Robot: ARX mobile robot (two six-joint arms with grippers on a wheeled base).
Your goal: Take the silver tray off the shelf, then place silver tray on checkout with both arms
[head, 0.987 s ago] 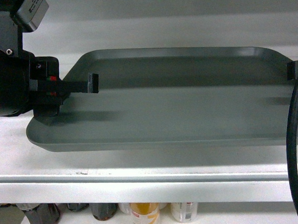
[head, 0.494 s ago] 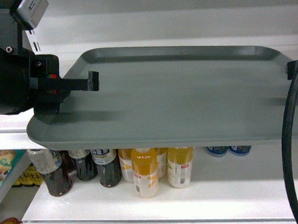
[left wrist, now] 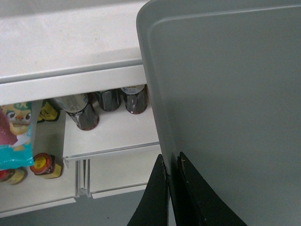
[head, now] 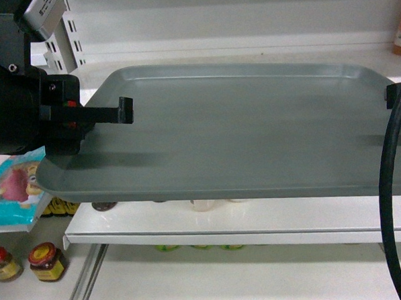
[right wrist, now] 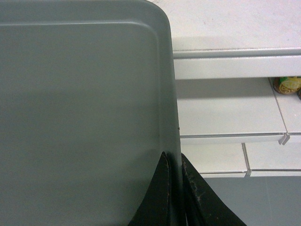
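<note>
Head cam: the silver tray (head: 240,131) was held level in the air, clear of the shelf (head: 231,221), where a second earlier it sat over the board. Left wrist: left gripper (left wrist: 172,162) clamped the tray's rim. Right wrist: right gripper (right wrist: 173,159) pinched the opposite rim too.

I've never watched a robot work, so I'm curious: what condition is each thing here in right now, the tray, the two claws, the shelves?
silver tray: lifted clear of the shelving, held roughly level, nothing on it.
left gripper: shut on the tray's left rim.
right gripper: shut on the tray's right rim.
shelf: below the tray, not touching it.
dark bottles: standing upright on a lower board.
red-lidded jars: upright, lids on.
</note>
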